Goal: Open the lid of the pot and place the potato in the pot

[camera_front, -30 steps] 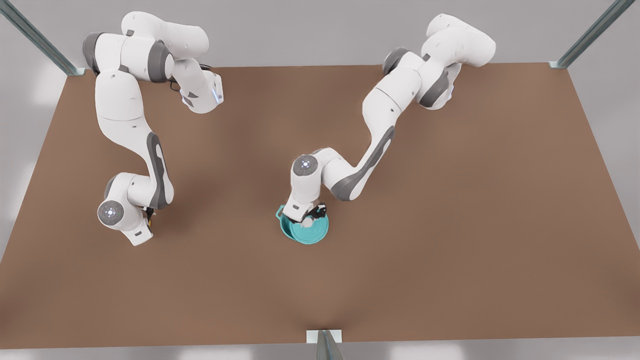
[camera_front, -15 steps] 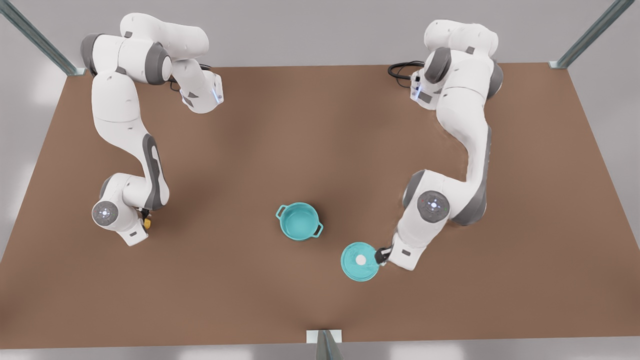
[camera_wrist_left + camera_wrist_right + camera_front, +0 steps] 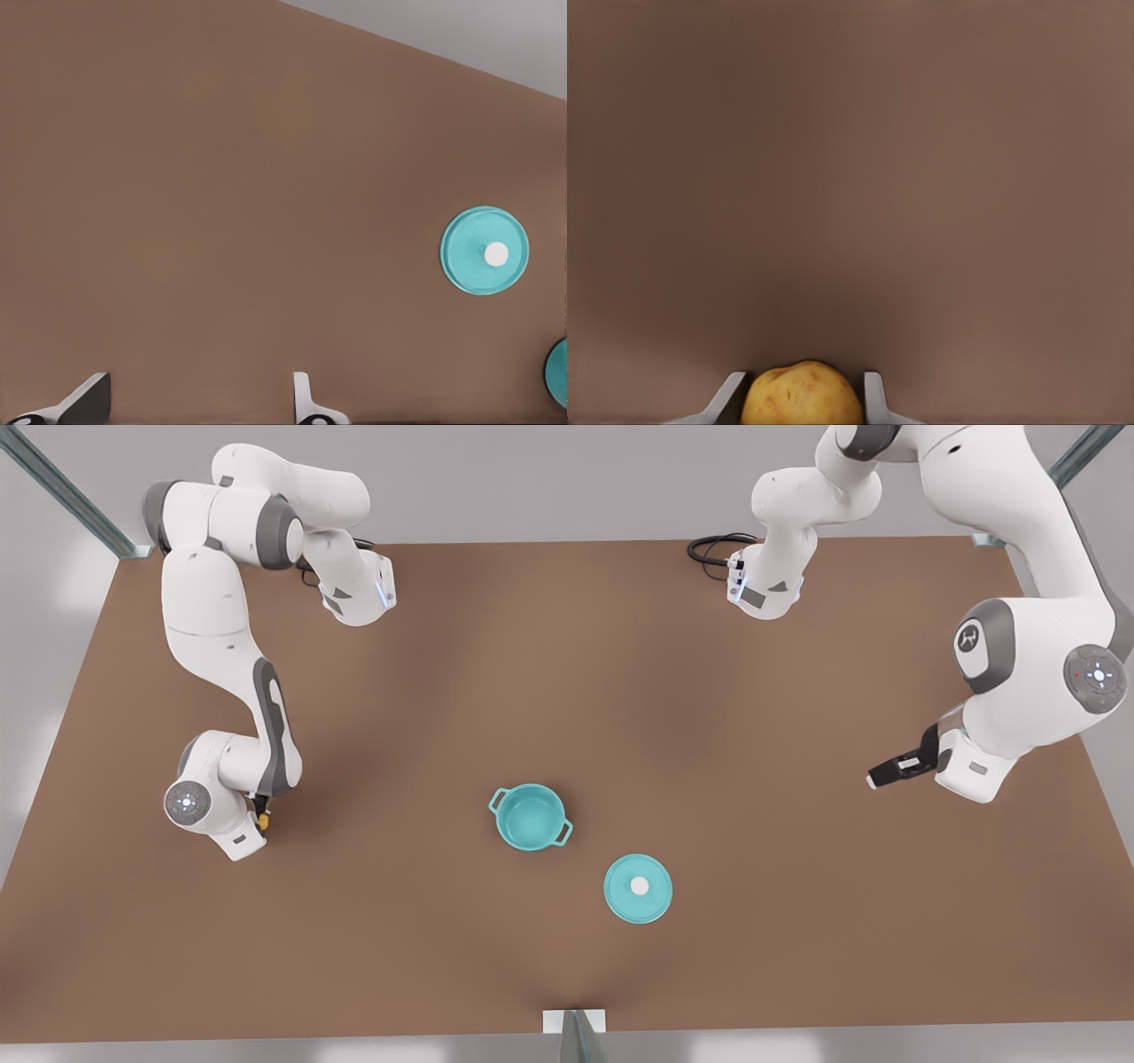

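Observation:
The teal pot stands uncovered at the table's middle, its inside bare. The pot lid lies flat on the table just toward the front view's right of it, white knob up; it is also in the left wrist view, with a sliver of the pot beside it. My left gripper hangs open far to the front view's right, away from the lid, its fingers spread wide. At the front view's left, my right gripper is shut on the yellow potato, one finger on each side.
The brown table is bounded by metal frame posts at the far corners and one at the near edge. A black cable loops beside the arm base at the far right.
The left gripper lifted the lid off the pot, set it down beside it, let go and pulled away toward the front view's right. The right arm has barely shifted.

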Controlling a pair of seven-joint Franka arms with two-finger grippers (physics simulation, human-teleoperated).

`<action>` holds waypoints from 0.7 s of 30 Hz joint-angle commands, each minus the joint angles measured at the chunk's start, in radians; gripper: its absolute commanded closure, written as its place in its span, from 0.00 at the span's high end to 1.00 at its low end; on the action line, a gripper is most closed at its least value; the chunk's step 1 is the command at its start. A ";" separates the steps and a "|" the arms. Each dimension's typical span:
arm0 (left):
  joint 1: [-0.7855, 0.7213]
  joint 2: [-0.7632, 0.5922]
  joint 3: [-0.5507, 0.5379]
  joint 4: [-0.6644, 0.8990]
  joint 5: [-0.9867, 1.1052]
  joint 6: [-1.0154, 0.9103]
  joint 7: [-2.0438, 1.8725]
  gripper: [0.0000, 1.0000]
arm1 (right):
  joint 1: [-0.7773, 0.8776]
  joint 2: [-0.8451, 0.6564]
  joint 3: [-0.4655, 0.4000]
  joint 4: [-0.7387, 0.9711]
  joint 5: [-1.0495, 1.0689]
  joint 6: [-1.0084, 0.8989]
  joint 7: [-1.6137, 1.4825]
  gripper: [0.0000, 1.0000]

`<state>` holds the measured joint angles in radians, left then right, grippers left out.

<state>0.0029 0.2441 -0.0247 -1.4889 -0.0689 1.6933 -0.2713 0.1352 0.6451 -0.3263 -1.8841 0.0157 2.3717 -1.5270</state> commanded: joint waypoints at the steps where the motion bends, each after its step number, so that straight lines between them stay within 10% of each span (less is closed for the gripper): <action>1: -0.098 0.021 -0.004 0.010 -0.009 -0.012 0.233 1.00 | 0.000 -0.007 0.001 0.000 0.001 -0.023 -0.032 0.55; 21: -0.118 0.037 0.003 0.012 0.020 0.000 0.221 1.00 | 0.023 -0.133 0.295 0.023 0.158 -0.197 -0.018 0.55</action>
<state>-0.1151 0.2818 -0.0214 -1.4777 -0.0501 1.6930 -0.1162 0.1582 0.5143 -0.0499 -1.8646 0.1253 2.2250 -1.5474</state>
